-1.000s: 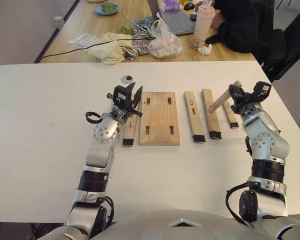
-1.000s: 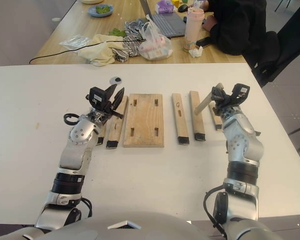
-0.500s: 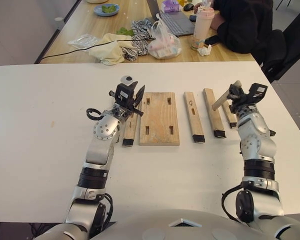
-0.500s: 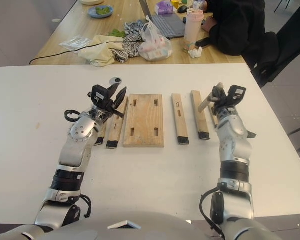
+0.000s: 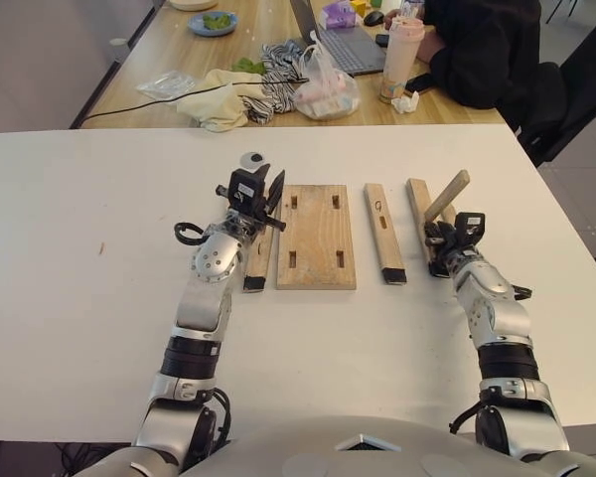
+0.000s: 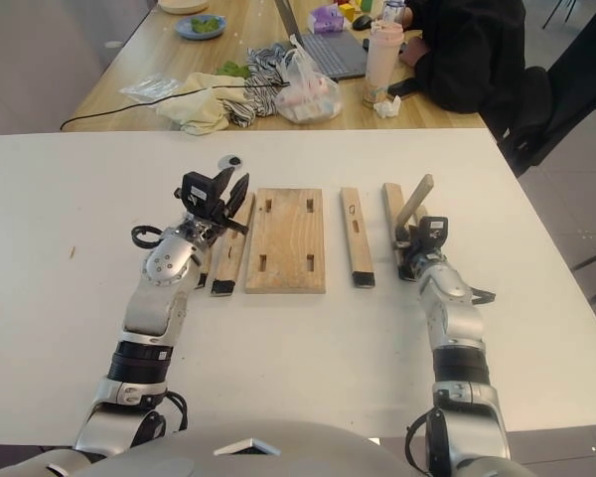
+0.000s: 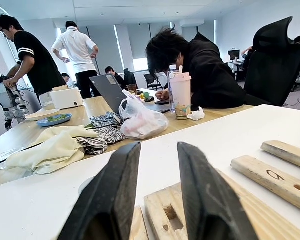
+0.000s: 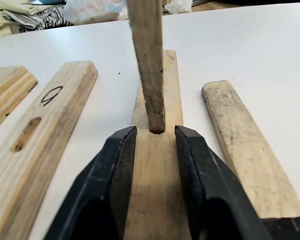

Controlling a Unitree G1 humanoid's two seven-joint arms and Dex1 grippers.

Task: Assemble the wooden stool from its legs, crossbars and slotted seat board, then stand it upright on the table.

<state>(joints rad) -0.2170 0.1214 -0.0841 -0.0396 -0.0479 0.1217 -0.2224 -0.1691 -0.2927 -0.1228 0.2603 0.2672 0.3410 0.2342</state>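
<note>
L arm stretched fwd; left gripper (image 5: 268, 181) raised over the left legs (image 5: 256, 260), just beside seat board (image 5: 317, 235), fingers apart, holding nothing. Board lies flat, long axis running away from robot. Right gripper (image 8: 155, 132) down at a leg (image 5: 417, 202), fingers apart either side of crossbar (image 5: 447, 196) base, not touching it; crossbar tilts up, away and rightward.

Handwritten digit, either a 6 or a 9, on the wooden leg (image 8: 55, 110) just right of the seat board (image 5: 317, 235). Nothing else legible.
</note>
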